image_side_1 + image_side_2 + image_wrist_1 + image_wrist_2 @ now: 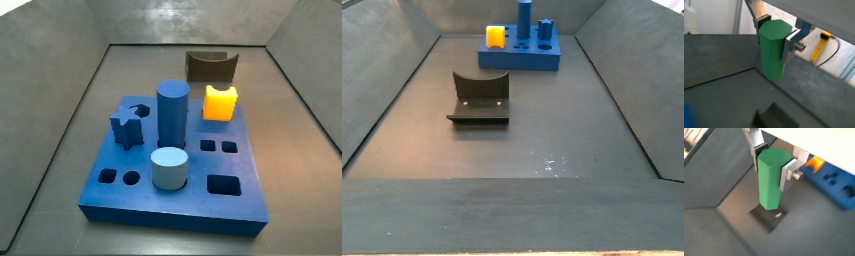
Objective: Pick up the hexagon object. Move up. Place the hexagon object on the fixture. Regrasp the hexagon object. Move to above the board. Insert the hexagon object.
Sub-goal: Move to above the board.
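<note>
Gripper [779,36] is visible only in the wrist views: flat silver fingers [790,170] are closed onto the upper end of the hexagon object [773,50], which hangs upright below them, clear of the floor. Hexagon object is a matte bright green prism with flat facets and a hexagonal top face. In a wrist view its lower end hangs above the fixture [769,216], without visible contact.

Fixture [480,98] is a dark bracket: an upright wall with a concave top edge on a flat base plate. The smooth grey floor [516,150] around it is open, bounded by sloped walls.

Board [174,195] is a thick blue slab with cut-out holes. It carries a tall blue cylinder [171,112], a pale blue cylinder [168,167], a blue star-shaped peg [130,124] and a glowing orange block [219,102].
</note>
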Available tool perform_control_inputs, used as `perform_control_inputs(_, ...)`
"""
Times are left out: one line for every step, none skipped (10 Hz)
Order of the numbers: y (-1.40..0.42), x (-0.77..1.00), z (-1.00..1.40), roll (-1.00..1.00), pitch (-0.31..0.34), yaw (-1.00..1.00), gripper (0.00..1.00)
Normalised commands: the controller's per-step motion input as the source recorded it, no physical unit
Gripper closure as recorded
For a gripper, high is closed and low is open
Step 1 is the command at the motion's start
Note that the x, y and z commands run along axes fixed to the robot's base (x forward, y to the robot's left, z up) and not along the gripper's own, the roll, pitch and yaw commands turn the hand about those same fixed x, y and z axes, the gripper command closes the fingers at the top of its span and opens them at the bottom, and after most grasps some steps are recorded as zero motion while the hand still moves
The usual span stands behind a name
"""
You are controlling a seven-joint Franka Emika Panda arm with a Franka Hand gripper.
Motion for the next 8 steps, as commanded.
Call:
perform_control_inputs(-1.00, -0.62, 0.07, -1.00, -0.096, -0.06, 1.00)
perform_control_inputs(-1.00, -0.65, 0.07, -1.00, -0.109, -0.06, 1.00)
perform_control_inputs(-1.00, -0.67, 0.07, -1.00, -0.121, -0.07, 1.00)
perform_control_inputs(-1.00, -0.72, 0.06, -0.98, -0.139, -0.06, 1.00)
perform_control_inputs(-0.86, -0.63, 0.05, -0.83, -0.126, -0.06, 1.00)
perform_control_inputs(-0.35, -0.31, 0.02, -0.45, -0.095, -0.02, 1.00)
perform_control_inputs(-0.21, -0.21, 0.01, -0.34, -0.070, -0.02, 1.00)
perform_control_inputs(-0.10, -0.09, 0.01, -0.20, -0.013, -0.02, 1.00)
